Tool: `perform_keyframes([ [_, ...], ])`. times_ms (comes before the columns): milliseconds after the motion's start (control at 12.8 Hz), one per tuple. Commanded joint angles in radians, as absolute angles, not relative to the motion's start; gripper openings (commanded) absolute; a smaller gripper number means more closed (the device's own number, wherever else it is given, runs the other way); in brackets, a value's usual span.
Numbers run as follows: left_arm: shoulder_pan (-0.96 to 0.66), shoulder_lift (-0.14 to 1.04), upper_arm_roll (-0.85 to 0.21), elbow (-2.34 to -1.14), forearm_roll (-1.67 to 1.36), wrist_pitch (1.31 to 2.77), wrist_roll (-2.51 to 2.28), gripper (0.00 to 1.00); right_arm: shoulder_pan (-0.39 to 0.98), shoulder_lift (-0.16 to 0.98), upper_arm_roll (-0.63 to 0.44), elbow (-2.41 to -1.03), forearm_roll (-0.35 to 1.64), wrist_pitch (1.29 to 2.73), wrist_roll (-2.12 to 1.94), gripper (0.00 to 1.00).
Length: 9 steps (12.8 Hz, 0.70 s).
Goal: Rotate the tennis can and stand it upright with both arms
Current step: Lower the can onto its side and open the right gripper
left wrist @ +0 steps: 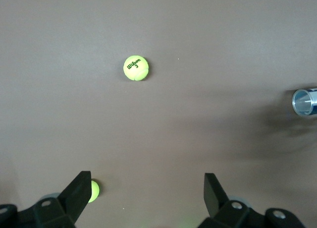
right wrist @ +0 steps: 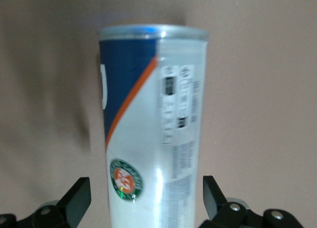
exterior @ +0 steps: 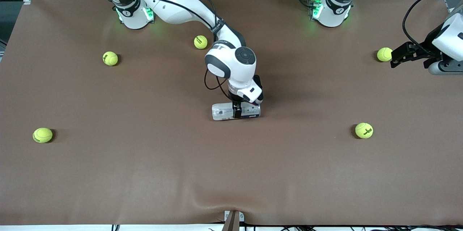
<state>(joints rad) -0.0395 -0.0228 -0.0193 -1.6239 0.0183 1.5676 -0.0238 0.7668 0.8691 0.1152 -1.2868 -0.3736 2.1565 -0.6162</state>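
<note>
Clear-plastic tennis can point(exterior: 236, 111) lies on its side mid-table point(exterior: 231, 173). Right end effector point(right wrist: 146, 198) is down over its middle, fingers spread and clear of both sides, gripping nothing. Left end effector point(left wrist: 147, 188) is open, empty, waiting over the table at its own arm's end beside a tennis ball point(exterior: 384, 54). Suggest re-centring on the can before closing, then tipping slowly.

Two glossy white arms point(exterior: 231, 66) with black joint bands

Green lights glow at the bases point(exterior: 135, 15); black cables trail the links; black two-finger grippers point(exterior: 398, 55).
</note>
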Motion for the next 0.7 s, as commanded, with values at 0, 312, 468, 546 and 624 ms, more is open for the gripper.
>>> perform_keyframes([
  [0,-0.032,-0.009,-0.02,-1.598,-0.003,1.552,0.0,1.0,0.775,0.802,0.156,-1.292,-0.341,2.092,-0.598,1.0],
  [312,0.034,0.028,-0.015,-1.604,-0.228,1.552,-0.002,1.0,0.762,0.718,0.15,-1.292,-0.195,2.033,-0.595,1.0],
  [468,0.034,0.052,-0.015,-1.601,-0.264,1.554,0.002,1.0,0.717,0.712,0.141,-1.292,-0.167,2.017,-0.58,1.0],
  [546,0.034,0.064,-0.017,-1.601,-0.299,1.554,0.0,1.0,0.672,0.703,0.141,-1.292,-0.161,2.017,-0.546,1.0],
  [624,0.032,0.075,-0.017,-1.601,-0.334,1.554,-0.002,1.0,0.632,0.69,0.143,-1.292,-0.158,2.007,-0.511,1.0],
])
